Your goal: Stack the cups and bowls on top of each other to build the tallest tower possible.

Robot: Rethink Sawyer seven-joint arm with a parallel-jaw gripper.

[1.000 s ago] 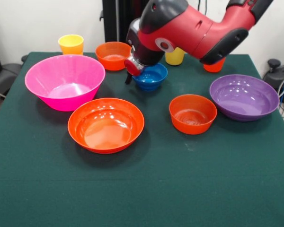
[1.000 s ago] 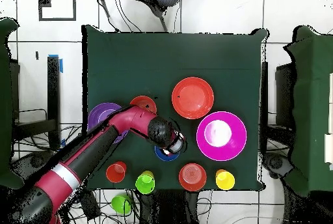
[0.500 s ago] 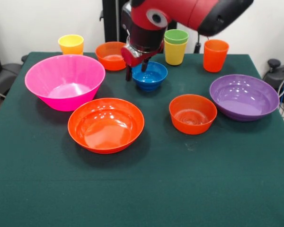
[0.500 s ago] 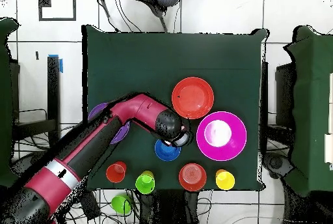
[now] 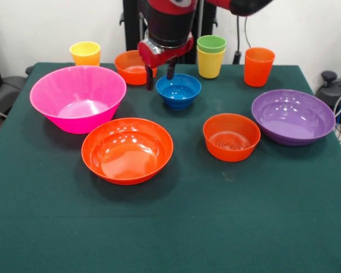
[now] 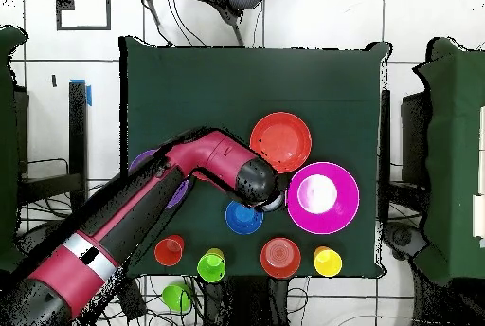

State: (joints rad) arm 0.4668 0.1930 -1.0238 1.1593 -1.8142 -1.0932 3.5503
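Note:
My gripper [image 5: 159, 80] hangs open and holds nothing, just above and left of the small blue bowl [image 5: 178, 90], in front of a small orange bowl [image 5: 133, 66]. The big pink bowl [image 5: 78, 98] stands at the left, with the wide orange bowl [image 5: 127, 149] in front of it. Another small orange bowl [image 5: 231, 136] and the purple bowl [image 5: 293, 116] are at the right. Along the back stand a yellow cup [image 5: 85, 53], a green cup [image 5: 211, 44] nested in a yellow cup [image 5: 210, 65], and the orange cup [image 5: 258, 66]. No tower stands; every bowl rests apart on the table.
From overhead, the arm [image 6: 189, 175] crosses the purple bowl [image 6: 140, 163] and ends between the blue bowl [image 6: 243, 218] and the pink bowl [image 6: 322, 197]. The green cloth table [image 5: 216, 227] has open room at the front. A green object [image 6: 176, 296] lies beyond the table's edge.
The arm has lifted and swung from over the blue bowl toward the front of the table. The cups at the back, hidden a second ago, now show. No bowl or cup moved.

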